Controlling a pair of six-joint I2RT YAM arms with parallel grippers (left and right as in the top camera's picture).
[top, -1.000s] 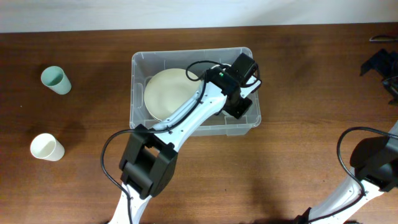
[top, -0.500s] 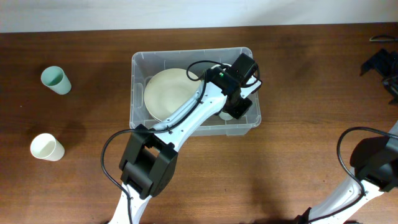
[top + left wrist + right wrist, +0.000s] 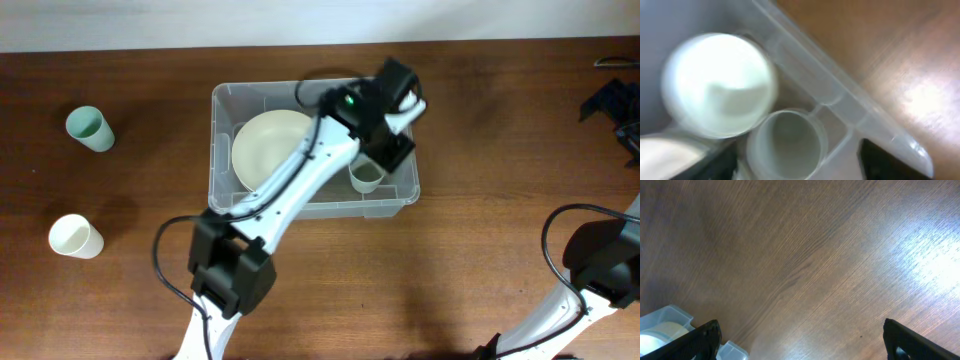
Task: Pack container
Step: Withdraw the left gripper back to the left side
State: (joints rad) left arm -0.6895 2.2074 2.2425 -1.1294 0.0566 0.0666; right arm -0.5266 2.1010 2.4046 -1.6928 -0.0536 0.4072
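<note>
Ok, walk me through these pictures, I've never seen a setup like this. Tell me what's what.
These are two robot arms at a wooden table. One picture looks down from above. The other two come from a camera on each wrist. The left arm reaches into a clear container, which holds a cream plate and a pale cup. Its wrist picture is blurred and looks down on that cup. The left fingers are apart and hold nothing. The right arm sits at the lower right, and the right fingers are open over the wood. Outside the container stand a green cup and a white cup.
</note>
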